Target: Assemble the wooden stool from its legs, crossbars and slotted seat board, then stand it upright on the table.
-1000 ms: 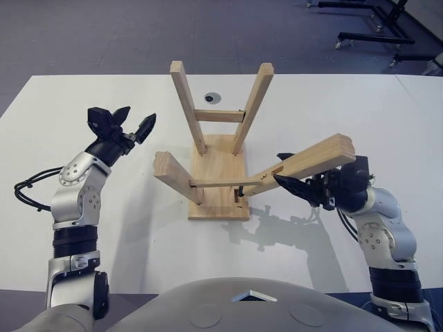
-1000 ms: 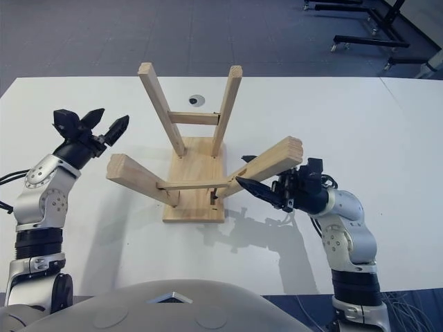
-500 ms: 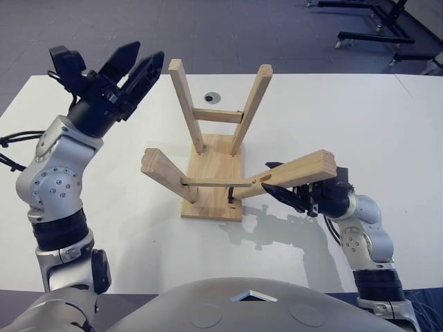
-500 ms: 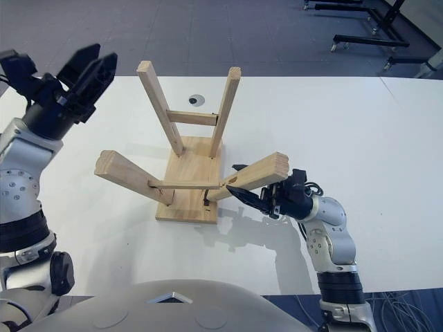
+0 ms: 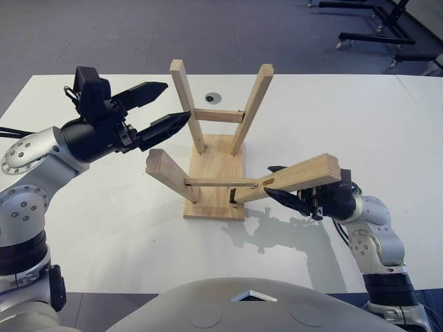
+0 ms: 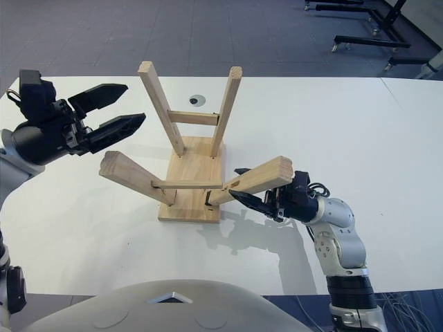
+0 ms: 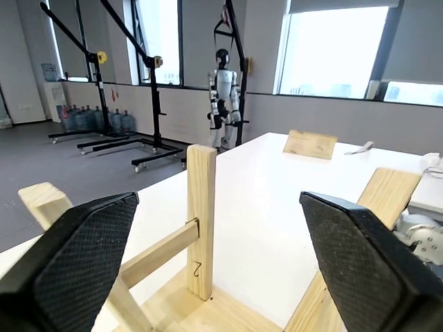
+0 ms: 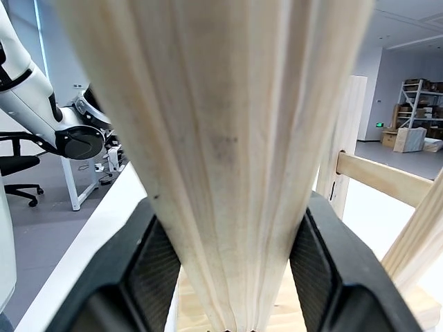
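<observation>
The stool lies upside down on the white table (image 5: 387,124), its seat board (image 5: 216,176) flat. Two far legs (image 5: 187,104) stand up from the board, joined by a crossbar (image 5: 218,115). A near pair leans outward: the left one (image 5: 166,173) and the right one (image 5: 297,178), linked by a thin crossbar (image 5: 218,182). My right gripper (image 5: 287,190) is shut on the right near leg (image 8: 221,159) close to its upper end. My left gripper (image 5: 160,109) hovers open above the table, left of the far legs, with the left far leg (image 7: 201,221) between its fingers' line of sight.
A small round hole (image 5: 212,97) sits in the table behind the stool. Wide bare table lies to the left and right of the stool. Metal stands (image 5: 374,28) are on the floor beyond the far edge.
My left arm has swung up and toward the stool, its open fingers now pointing at the far legs. The right gripper keeps hold of the near right leg, which has shifted slightly.
</observation>
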### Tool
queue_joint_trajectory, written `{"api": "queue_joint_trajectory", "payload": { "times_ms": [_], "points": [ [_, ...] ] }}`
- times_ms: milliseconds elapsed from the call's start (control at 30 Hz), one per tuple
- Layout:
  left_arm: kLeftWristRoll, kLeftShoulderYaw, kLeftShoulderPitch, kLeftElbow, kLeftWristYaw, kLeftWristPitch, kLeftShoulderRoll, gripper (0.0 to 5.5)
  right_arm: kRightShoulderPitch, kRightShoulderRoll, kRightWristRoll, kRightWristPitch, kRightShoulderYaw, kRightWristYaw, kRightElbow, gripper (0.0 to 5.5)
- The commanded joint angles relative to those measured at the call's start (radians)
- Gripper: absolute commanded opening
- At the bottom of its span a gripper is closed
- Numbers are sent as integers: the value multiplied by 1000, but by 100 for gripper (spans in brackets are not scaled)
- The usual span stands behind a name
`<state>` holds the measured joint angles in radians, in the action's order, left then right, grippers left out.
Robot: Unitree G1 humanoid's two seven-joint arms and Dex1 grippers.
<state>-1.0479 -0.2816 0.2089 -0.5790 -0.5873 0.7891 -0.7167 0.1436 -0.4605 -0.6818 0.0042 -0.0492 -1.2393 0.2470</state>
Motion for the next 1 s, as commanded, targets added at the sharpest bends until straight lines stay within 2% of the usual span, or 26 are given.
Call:
{"api": "queue_joint_trajectory", "payload": {
  "times_ms": [33,333,633,1000],
  "points": [
    [33,26,-8,-3,-13,-10,-12,427,-85,-39,-31,49,0,-2,59,206],
    [47,36,-7,-2,-10,-18,2,427,-125,-22,-35,83,29,-8,43,206],
    [47,38,-12,15,-6,-19,1,427,-46,37,21,21,82,-17,-19,206],
    [44,34,-28,27,-7,-24,3,427,-57,14,61,-29,77,-5,0,206]
  ]
}}
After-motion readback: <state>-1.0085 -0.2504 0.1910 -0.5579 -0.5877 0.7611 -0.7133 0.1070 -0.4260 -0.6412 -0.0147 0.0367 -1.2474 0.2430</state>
